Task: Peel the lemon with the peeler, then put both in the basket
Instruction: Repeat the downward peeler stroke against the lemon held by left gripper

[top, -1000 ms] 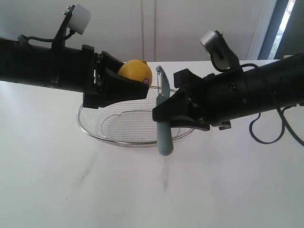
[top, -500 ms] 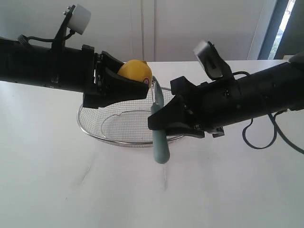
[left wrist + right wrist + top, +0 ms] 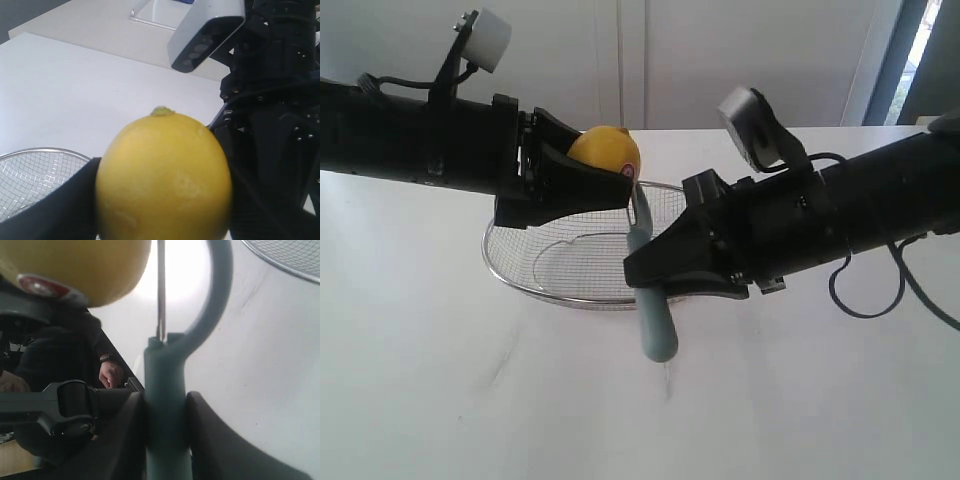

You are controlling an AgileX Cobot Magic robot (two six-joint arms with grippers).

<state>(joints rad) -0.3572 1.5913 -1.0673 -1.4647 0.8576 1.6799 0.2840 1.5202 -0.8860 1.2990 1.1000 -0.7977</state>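
Two grips: left gripper clamps lemon above basket rim; right gripper clamps peeler handle, blade just beside lemon. Red sticker, txt unreadable. White table, pale wall & dark window frame behind.

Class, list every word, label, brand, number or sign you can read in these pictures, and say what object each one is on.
No text can be read in any view.
Sticker on the lemon: reddish with a pale edge, print too blurred to read.
Peeler and basket: no markings visible.
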